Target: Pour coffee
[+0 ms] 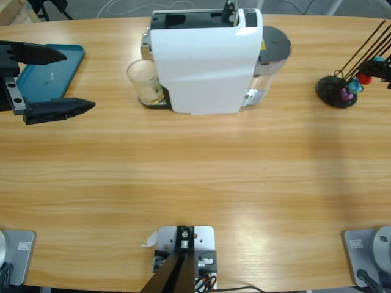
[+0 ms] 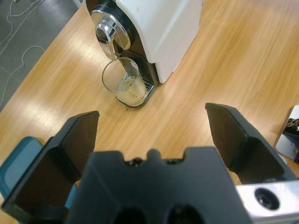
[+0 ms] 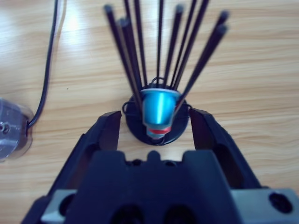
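Observation:
A clear glass (image 1: 144, 82) stands under the spout of the white coffee machine (image 1: 204, 67), at its left end. A shallow layer of pale tan coffee (image 1: 150, 95) lies in the bottom of the glass. The left wrist view looks at the same glass (image 2: 122, 84), coffee (image 2: 132, 94) and machine (image 2: 161, 28) from well back. My left gripper (image 1: 64, 81) is open and holds nothing, far left of the glass, beside the tray. My right gripper (image 3: 156, 125) is open, its jaws on either side of a blue capsule (image 3: 159, 108) in the wire rack.
A teal tray (image 1: 52, 72) lies at the table's left end, under my left gripper. The black capsule rack (image 1: 337, 91), with long wire rods and coloured capsules, stands at the right end. A black cable (image 3: 46, 70) and a clear round part (image 3: 11, 128) lie beside the rack.

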Motion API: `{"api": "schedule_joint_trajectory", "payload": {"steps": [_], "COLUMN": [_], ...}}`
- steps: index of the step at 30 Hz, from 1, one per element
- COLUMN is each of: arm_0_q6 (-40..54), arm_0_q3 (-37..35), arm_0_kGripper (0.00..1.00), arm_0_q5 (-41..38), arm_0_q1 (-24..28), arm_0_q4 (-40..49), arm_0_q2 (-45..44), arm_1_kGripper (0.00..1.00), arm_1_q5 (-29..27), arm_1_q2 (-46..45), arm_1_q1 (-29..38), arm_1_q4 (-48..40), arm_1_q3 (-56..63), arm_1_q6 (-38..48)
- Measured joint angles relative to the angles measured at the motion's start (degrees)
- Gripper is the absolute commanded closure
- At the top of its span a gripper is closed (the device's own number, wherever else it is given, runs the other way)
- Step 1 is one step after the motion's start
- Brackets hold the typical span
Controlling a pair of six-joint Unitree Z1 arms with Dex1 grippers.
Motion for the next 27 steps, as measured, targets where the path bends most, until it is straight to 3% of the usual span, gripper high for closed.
{"api": "schedule_joint_trajectory", "payload": {"steps": [2,4,20,21,23,24,27], "arm_0_q6": [-1.0,-2.6,-6.1,-6.3,-6.8,-6.9,-7.4], "arm_0_q3": [-0.1,-0.1,-0.1,-0.1,-0.1,-0.1,-0.1], "arm_0_kGripper": [0.0,0.0,0.0,0.0,0.0,0.0,0.0], "arm_0_q5": [0.0,0.0,0.0,0.0,0.0,0.0,0.0], "arm_0_q1": [0.0,0.0,0.0,0.0,0.0,0.0,-0.2], "arm_0_q4": [-0.1,-0.4,-0.9,-0.9,-0.9,-0.9,-0.9], "arm_0_q2": [0.0,0.0,0.7,0.7,0.7,0.8,1.0], "arm_1_kGripper": [0.416,0.527,0.535,0.557,0.947,1.0,1.0], "arm_1_q5": [0.0,0.0,0.0,0.0,0.0,0.0,0.0], "arm_1_q2": [0.0,0.0,-1.4,-1.4,-1.4,-1.4,-1.4], "arm_1_q1": [0.0,0.0,0.0,0.0,0.0,0.0,0.0], "arm_1_q4": [0.0,0.0,2.1,2.1,2.2,2.2,2.2], "arm_1_q3": [0.0,0.0,0.0,0.0,0.0,0.0,-0.3], "arm_1_q6": [0.0,0.0,-0.9,-1.0,-1.2,-1.5,-1.9]}}
